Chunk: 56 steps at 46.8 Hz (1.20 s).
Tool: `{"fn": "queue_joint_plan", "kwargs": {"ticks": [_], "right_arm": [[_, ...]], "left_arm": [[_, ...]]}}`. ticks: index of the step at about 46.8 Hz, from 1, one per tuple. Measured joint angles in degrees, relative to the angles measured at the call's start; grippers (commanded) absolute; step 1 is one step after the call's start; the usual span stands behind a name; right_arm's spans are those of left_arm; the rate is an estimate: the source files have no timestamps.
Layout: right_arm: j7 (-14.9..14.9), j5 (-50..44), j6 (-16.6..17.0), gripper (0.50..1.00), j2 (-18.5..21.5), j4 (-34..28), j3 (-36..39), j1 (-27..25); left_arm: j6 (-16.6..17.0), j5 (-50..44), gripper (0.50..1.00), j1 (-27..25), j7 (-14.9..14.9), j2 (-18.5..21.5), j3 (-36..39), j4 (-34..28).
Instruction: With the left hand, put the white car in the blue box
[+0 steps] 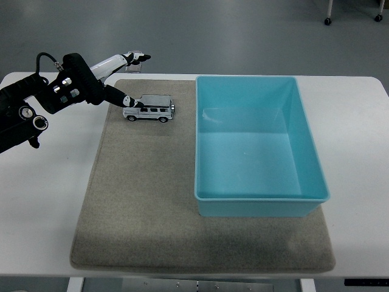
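White surface (51,201), tan mat (140,201). Car (149,108) on mat, left of empty blue box (258,146). Left robot hand (115,79) spread apart, thumb tip above car's front; holds nothing.

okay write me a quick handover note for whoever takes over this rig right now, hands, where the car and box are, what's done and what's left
Left hand: open, fingers spread, reaching in at the white car; thumb tip above the car's left end, no grasp yet.
Right hand: not in view.
White car: upright on the grey mat, at its far left, apart from the box.
Blue box: on the mat's right side, empty.
Done: the approach only.
Left: close on the car, lift it, carry it right, release it in the box.
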Motion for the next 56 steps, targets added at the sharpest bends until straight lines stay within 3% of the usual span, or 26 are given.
{"fn": "queue_joint_plan", "kwargs": {"ticks": [20, 36, 56], "right_arm": [[0.0, 0.0, 0.0, 0.936, 0.0, 0.0, 0.0, 0.0], [0.0, 0.0, 0.0, 0.936, 0.0, 0.0, 0.0, 0.0], [0.0, 0.0, 0.0, 0.936, 0.0, 0.0, 0.0, 0.0]], "left_arm": [[-0.3, 6.2, 0.947, -4.0, 1.1, -0.7, 6.1, 3.1], [-0.3, 6.1, 0.945, -4.7, 1.9, -5.6, 8.2, 6.6], [0.0, 6.2, 0.934, -5.0, 1.9, -7.9, 11.5, 10.2]]}}
